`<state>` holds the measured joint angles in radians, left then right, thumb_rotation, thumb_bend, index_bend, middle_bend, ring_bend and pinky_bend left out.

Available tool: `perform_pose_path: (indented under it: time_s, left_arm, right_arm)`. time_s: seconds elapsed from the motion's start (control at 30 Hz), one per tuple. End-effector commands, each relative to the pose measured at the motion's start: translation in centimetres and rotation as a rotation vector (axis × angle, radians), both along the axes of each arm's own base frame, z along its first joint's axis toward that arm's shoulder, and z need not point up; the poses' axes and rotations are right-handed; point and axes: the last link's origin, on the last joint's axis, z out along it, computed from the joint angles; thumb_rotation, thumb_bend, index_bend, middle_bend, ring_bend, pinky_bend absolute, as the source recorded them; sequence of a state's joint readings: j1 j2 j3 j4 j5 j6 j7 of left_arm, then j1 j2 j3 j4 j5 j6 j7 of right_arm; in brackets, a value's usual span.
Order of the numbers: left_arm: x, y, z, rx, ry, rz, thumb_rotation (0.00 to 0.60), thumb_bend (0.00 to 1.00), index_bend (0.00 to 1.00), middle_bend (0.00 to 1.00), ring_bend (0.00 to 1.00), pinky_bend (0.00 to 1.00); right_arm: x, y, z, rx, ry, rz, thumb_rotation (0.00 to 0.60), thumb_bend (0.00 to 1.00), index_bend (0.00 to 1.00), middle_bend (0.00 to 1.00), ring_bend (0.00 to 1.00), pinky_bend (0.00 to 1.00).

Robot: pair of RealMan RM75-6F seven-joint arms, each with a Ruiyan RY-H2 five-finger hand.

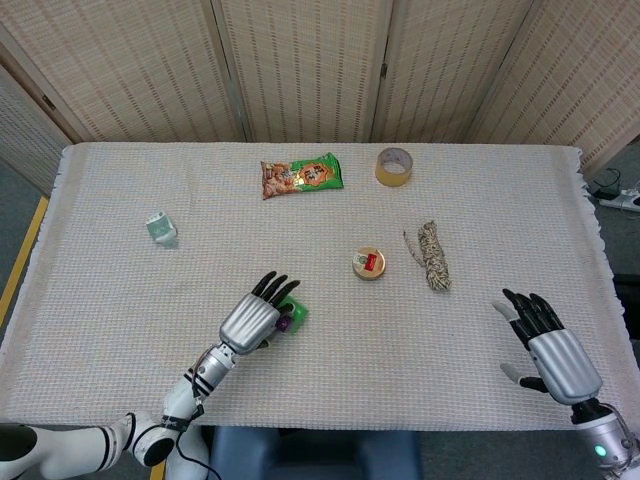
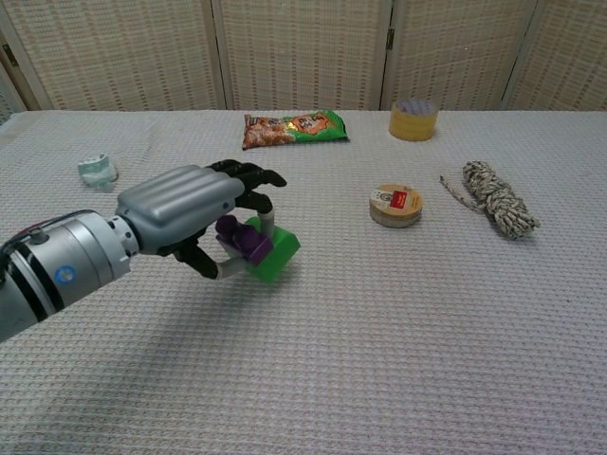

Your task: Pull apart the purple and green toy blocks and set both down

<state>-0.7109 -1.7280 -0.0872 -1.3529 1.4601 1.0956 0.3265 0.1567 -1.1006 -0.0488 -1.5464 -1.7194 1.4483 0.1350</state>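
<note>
My left hand (image 2: 190, 213) grips the joined blocks and holds them tilted a little above the cloth. The purple block (image 2: 242, 240) sits against my fingers, with the green block (image 2: 276, 253) stuck to its far side. In the head view the same left hand (image 1: 254, 317) covers most of the pair; only a bit of the purple block (image 1: 284, 323) and the green block (image 1: 296, 313) shows. My right hand (image 1: 548, 347) hovers open near the table's front right, fingers spread, holding nothing. It is out of the chest view.
A round tin (image 2: 395, 205), a bundle of twine (image 2: 497, 208), a roll of yellow tape (image 2: 413, 119), a snack packet (image 2: 294, 128) and a small pale green object (image 2: 97, 170) lie on the white woven cloth (image 2: 398, 322). Folding screens stand behind the table.
</note>
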Motion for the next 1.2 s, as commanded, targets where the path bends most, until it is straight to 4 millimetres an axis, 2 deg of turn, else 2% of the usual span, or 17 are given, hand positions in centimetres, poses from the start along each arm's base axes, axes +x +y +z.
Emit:
perform_pose_path:
  time_s: [0.03, 0.23, 0.5, 0.7, 0.8, 0.97, 1.2]
  left_arm:
    - [-0.2, -1.9, 1.3, 0.021, -0.144, -0.051, 0.600, 0.43, 0.75, 0.16, 0.00, 0.00]
    - [1.0, -5.3, 2.8, 0.021, -0.237, -0.112, 0.600, 0.43, 0.76, 0.17, 0.00, 0.00]
    - [3.3, -8.1, 3.7, 0.014, -0.317, -0.040, 0.600, 0.43, 0.76, 0.19, 0.00, 0.00]
    - [4.8, -7.4, 3.9, -0.018, -0.369, 0.072, 0.600, 0.43, 0.76, 0.20, 0.00, 0.00]
    - [4.9, -6.7, 4.0, -0.011, -0.356, 0.094, 0.600, 0.43, 0.76, 0.20, 0.00, 0.00]
    - [4.8, -5.9, 4.0, -0.011, -0.371, 0.155, 0.600, 0.43, 0.76, 0.20, 0.00, 0.00]
    - [5.9, -5.5, 4.5, -0.044, -0.417, 0.252, 0.600, 0.43, 0.76, 0.21, 0.00, 0.00]
  right_arm:
    - [0.1, -1.2, -1.2, 0.106, -0.083, -0.008, 0.600, 0.27, 0.00, 0.00, 0.00, 0.00]
    - [1.1, -4.2, -3.6, 0.329, -0.261, -0.018, 0.600, 0.27, 0.00, 0.00, 0.00, 0.00]
    - [4.2, -5.8, -7.2, 0.441, -0.554, 0.017, 0.600, 0.27, 0.00, 0.00, 0.00, 0.00]
    - [5.8, -5.8, -9.9, 0.477, -0.766, 0.022, 0.600, 0.27, 0.00, 0.00, 0.00, 0.00]
    - [6.5, -5.5, -10.7, 0.481, -0.829, 0.042, 0.600, 0.27, 0.00, 0.00, 0.00, 0.00]
    - [7.0, -5.2, -11.8, 0.428, -0.856, 0.098, 0.600, 0.27, 0.00, 0.00, 0.00, 0.00]
    - [7.4, -5.7, -13.7, 0.385, -0.898, 0.112, 0.600, 0.27, 0.00, 0.00, 0.00, 0.00]
